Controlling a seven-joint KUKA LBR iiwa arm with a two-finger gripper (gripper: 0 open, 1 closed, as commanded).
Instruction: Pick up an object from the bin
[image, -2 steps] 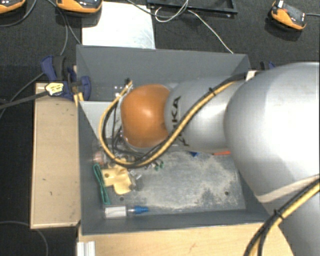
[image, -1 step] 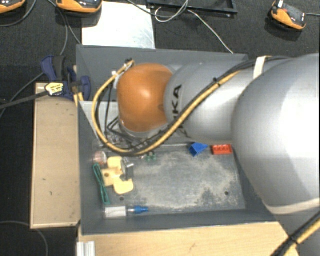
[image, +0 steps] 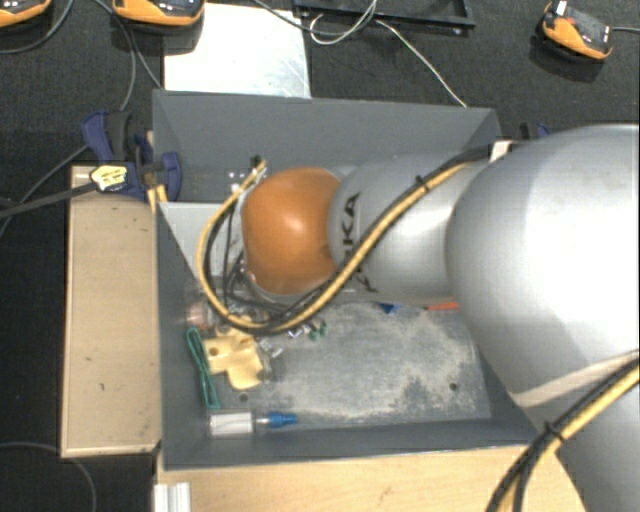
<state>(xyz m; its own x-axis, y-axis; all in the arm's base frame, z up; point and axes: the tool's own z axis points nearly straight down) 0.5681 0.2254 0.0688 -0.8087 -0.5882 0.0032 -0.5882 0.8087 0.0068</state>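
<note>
My gripper (image: 248, 296) hangs low over the bin's left part, its dark body mostly covered from above. Just below it on the bin floor lies a pale yellow, lumpy plastic piece (image: 236, 361). A green, long-handled tool (image: 201, 366) lies along the left wall, touching the yellow piece on its left side. Near the front wall lies a white tube with a blue cap (image: 250, 423). A small green bit (image: 316, 331) sits to the right of the gripper.
The arm, with its orange cover and yellow cable, spans the bin from the right and hides the back and right of the floor. Small blue and red bits (image: 392, 310) peek out beneath the arm. Bare scuffed floor shows in the front right.
</note>
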